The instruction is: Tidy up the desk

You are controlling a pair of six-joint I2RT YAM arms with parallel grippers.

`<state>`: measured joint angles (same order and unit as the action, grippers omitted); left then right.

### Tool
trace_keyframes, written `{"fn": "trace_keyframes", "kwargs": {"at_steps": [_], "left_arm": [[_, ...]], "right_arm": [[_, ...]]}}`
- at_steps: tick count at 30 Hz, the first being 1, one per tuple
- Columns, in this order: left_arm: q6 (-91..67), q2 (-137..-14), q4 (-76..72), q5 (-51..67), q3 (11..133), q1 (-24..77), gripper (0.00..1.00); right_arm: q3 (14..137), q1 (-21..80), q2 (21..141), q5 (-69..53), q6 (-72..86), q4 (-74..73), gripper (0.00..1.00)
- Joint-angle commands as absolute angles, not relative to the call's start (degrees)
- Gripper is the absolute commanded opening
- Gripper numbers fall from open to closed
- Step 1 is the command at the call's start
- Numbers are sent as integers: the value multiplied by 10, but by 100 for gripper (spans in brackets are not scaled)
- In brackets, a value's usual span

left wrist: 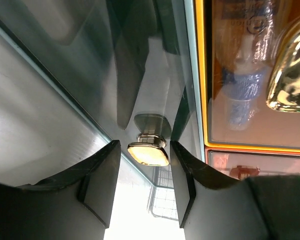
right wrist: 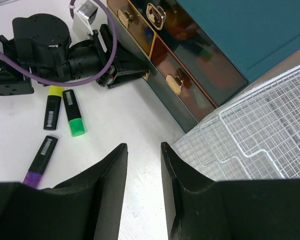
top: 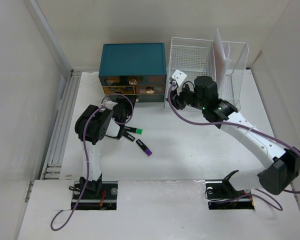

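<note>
Three markers [right wrist: 72, 112] show by our right gripper [right wrist: 143, 150], narrow, empty; above, maybe two. Left gripper [left wrist: 145, 149] spread around gold knob [left wrist: 148, 155].

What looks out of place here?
The green highlighter, yellow highlighter and purple highlighter lie loose at different angles on the desk in front of the teal drawer chest. Nothing looks spilled or broken.
</note>
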<state>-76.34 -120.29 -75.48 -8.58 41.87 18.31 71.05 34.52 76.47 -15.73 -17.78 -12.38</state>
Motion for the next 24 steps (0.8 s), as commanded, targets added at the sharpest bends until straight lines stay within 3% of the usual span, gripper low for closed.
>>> {"fn": "trace_keyframes", "kwargs": {"at_steps": [1, 4, 9, 14, 24], "left_arm": [[-758, -1205, -947, -94, 447, 179, 41], [-764, -1205, -947, -94, 447, 179, 39], [-764, -1205, -947, -94, 447, 179, 16], [-764, -1205, -954, -94, 428, 179, 0], [-758, -1172, -1037, -89, 320, 179, 0]], "right_arm": [[705, 342, 750, -177, -174, -96, 38], [705, 342, 750, -177, -174, -96, 38], [705, 342, 750, -177, -174, -96, 38], [705, 342, 755, -184, -174, -96, 38], [679, 375, 839, -280, -265, -153, 48]]}}
